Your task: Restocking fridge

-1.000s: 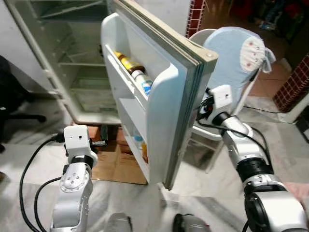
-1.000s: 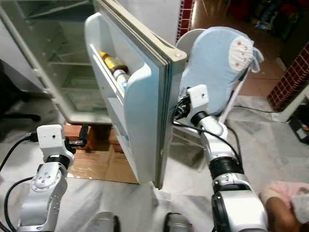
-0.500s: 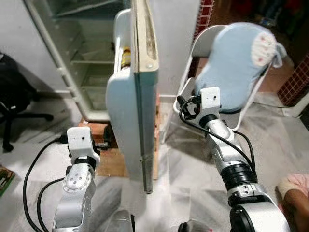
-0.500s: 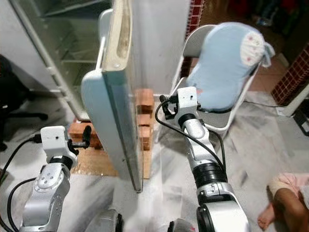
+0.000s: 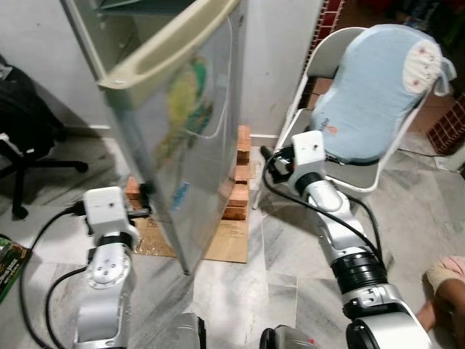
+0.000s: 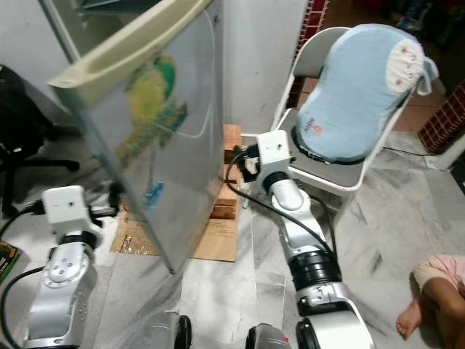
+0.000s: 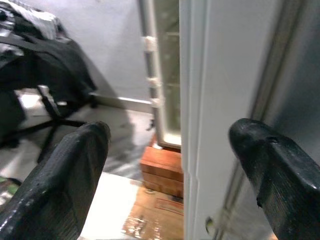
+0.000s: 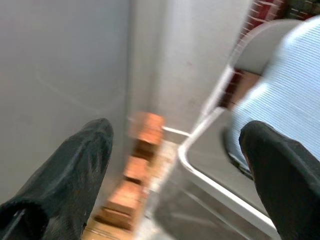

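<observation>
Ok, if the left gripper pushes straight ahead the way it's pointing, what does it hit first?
Probably the fridge door: in the left wrist view the open left gripper is lined up on the door's edge, close ahead. Depth is hard to judge; a brick lies beyond.

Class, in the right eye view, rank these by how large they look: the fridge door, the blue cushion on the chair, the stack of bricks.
1. Fridge door, though it is nearest the camera.
2. Blue cushion.
3. Stack of bricks, partly hidden.

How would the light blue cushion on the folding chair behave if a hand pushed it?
The cushion looks padded, so it would probably dent and flop. It merely leans on the folding chair, so a push might slide it off.
</observation>
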`<state>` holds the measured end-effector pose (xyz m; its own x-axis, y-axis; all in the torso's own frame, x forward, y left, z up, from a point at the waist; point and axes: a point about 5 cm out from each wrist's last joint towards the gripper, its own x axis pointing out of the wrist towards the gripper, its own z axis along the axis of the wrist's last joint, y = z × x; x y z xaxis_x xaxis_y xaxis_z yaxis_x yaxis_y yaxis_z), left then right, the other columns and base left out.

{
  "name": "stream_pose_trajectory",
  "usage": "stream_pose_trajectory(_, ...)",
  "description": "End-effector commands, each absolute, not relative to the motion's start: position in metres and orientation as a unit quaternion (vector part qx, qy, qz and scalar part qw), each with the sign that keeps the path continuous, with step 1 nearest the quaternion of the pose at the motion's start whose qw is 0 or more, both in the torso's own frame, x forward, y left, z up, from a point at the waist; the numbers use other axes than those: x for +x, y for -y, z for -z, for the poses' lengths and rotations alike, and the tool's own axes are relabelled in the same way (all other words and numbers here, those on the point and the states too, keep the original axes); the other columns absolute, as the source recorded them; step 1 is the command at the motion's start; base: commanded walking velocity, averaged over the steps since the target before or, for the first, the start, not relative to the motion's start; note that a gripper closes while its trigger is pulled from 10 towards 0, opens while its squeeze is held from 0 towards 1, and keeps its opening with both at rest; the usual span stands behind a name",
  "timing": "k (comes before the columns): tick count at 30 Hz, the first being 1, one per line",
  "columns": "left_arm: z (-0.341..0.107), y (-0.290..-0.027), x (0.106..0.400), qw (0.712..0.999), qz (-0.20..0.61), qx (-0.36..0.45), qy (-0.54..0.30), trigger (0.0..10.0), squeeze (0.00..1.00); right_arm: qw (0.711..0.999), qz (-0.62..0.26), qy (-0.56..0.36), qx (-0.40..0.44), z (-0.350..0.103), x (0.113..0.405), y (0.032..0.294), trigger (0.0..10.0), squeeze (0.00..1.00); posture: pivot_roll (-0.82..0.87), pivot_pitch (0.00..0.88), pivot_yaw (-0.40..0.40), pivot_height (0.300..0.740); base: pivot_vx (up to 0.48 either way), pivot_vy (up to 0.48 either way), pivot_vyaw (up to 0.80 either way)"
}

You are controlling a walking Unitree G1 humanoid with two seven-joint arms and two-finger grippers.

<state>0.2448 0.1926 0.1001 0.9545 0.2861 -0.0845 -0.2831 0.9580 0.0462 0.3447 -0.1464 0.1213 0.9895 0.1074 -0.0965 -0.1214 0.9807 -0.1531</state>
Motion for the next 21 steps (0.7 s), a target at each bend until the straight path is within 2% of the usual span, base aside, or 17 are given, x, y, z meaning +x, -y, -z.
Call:
stream_pose_trajectory(1,-0.105,-0.193,0.243,0.988,-0.152,0.023,-0.032,10.0,0.00,0.994,-0.047,-0.057,-0.079,-0.116,0.344,0.149,10.0,0.00,0.10,0.085,-0.008,0.740,0.000,0.000,0.00)
stream_pose_trajectory(8,-0.104,-0.200,0.239,0.982,-0.184,0.039,-0.032,10.0,0.00,0.993,-0.044,-0.066,-0.085,-0.109,0.343,0.151,10.0,0.00,0.11,0.084,-0.010,0.740,0.000,0.000,0.00)
stream_pose_trajectory(10,-0.096,-0.192,0.242,0.989,-0.136,0.025,-0.056,10.0,0.00,0.992,-0.046,-0.072,-0.094,-0.105,0.342,0.149,10.0,0.00,0.11,0.083,-0.011,0.740,0.000,0.000,0.00)
stream_pose_trajectory(11,-0.096,-0.192,0.242,0.989,-0.136,0.025,-0.056,10.0,0.00,0.992,-0.046,-0.072,-0.094,-0.105,0.342,0.149,10.0,0.00,0.11,0.083,-0.011,0.740,0.000,0.000,0.00)
stream_pose_trajectory(13,-0.086,-0.177,0.245,0.994,-0.055,-0.013,-0.089,10.0,0.00,0.991,-0.042,-0.075,-0.100,-0.102,0.341,0.150,10.0,0.00,0.11,0.083,-0.009,0.740,0.000,0.000,0.00)
stream_pose_trajectory(16,-0.083,-0.166,0.246,0.994,0.005,-0.036,-0.108,10.0,0.00,0.991,-0.042,-0.079,-0.099,-0.100,0.340,0.150,10.0,0.00,0.11,0.083,-0.007,0.740,0.000,0.000,0.00)
stream_pose_trajectory(20,-0.077,-0.161,0.246,0.991,0.030,-0.013,-0.126,10.0,0.00,0.991,-0.040,-0.083,-0.100,-0.098,0.339,0.151,10.0,0.00,0.10,0.087,-0.001,0.740,0.000,0.000,0.00)
stream_pose_trajectory(21,-0.076,-0.167,0.248,0.992,0.011,-0.008,-0.127,10.0,0.00,0.991,-0.039,-0.084,-0.100,-0.097,0.338,0.152,10.0,0.00,0.10,0.089,0.001,0.740,0.000,0.000,0.00)
